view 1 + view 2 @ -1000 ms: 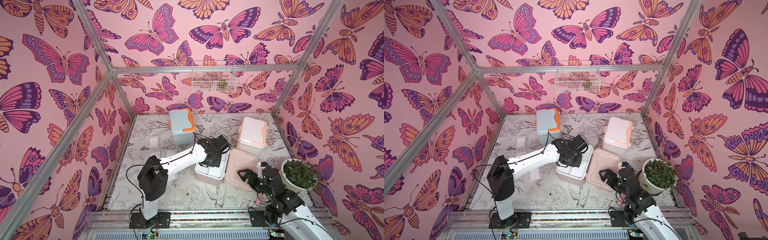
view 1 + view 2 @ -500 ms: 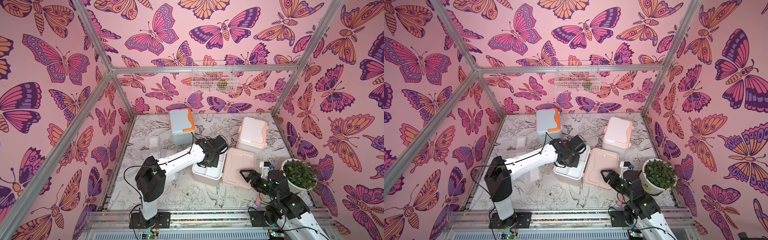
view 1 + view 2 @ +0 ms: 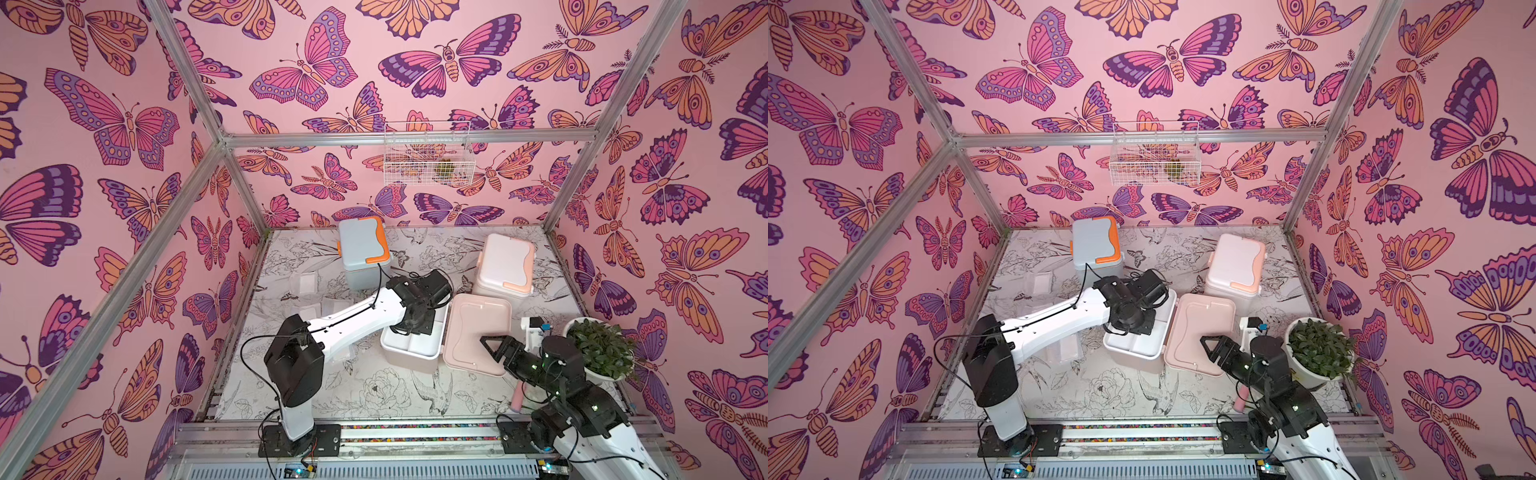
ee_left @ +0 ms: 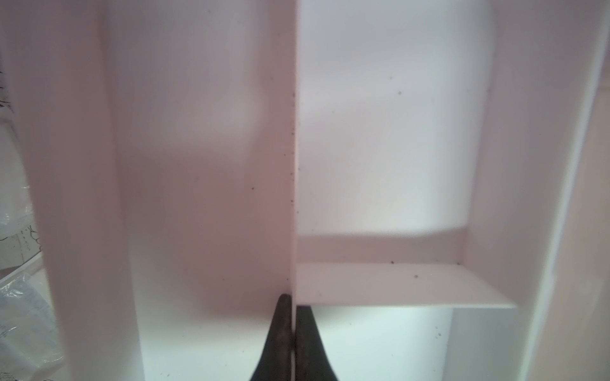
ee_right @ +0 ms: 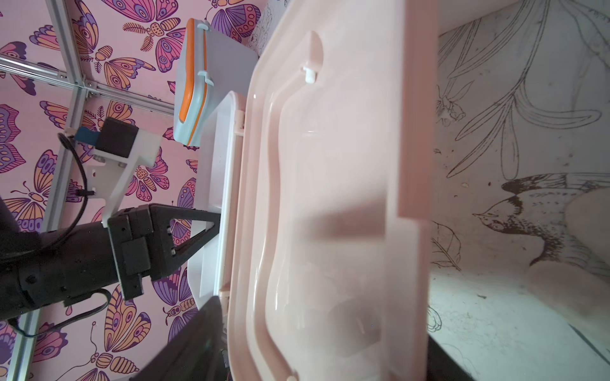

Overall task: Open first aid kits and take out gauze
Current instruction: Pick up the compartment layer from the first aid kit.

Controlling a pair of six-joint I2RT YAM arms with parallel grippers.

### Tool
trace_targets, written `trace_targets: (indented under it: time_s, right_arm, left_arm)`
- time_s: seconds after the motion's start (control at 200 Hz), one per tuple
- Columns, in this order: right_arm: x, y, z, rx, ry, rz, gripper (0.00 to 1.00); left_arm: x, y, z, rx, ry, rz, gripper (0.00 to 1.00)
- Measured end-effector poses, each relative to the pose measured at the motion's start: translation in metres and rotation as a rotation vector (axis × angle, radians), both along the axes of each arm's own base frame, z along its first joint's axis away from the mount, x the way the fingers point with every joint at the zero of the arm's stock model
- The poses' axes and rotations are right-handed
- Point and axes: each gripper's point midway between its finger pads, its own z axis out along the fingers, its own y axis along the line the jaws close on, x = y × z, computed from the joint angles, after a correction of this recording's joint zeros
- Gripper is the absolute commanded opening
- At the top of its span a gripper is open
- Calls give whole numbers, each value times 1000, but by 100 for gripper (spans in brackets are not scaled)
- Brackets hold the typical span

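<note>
The left gripper (image 4: 293,305) is seen down inside the open pink kit (image 3: 409,366), pinched shut on the divider (image 4: 293,165) of its white tray (image 3: 409,347). The divider's long axis is run straight away from the fingertips, so a plain upward lift is judged to be called for, with the left arm the nearer. The right gripper (image 3: 495,347) is held wide astride the edge of the flung-back lid (image 3: 473,324); whether it is clamped cannot be told. No gauze is seen in the bare compartments. About three packets (image 3: 306,283) are made out on the table (image 3: 374,395), left of the kits. Three kits are counted: one open, blue (image 3: 361,245) and white (image 3: 505,262) shut.
</note>
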Motion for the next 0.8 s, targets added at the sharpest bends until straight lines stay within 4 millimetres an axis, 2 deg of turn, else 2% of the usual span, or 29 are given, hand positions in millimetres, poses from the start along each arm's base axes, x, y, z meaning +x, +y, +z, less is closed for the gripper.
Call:
trace_targets:
  time_s: [0.396,0.676,0.801]
  right_arm:
    - [-3,-3,2,-32,8,4,75]
    - [-6,-7,-7,-59,44,-7,75]
    - [-6,-7,-5,-59,44,-8,75]
  left_arm:
    - [-2,-3,1,-14,4,-11,0]
    - [-3,-7,4,-24,-4,-23,0]
    - [-3,-7,4,-27,-2,-26,0]
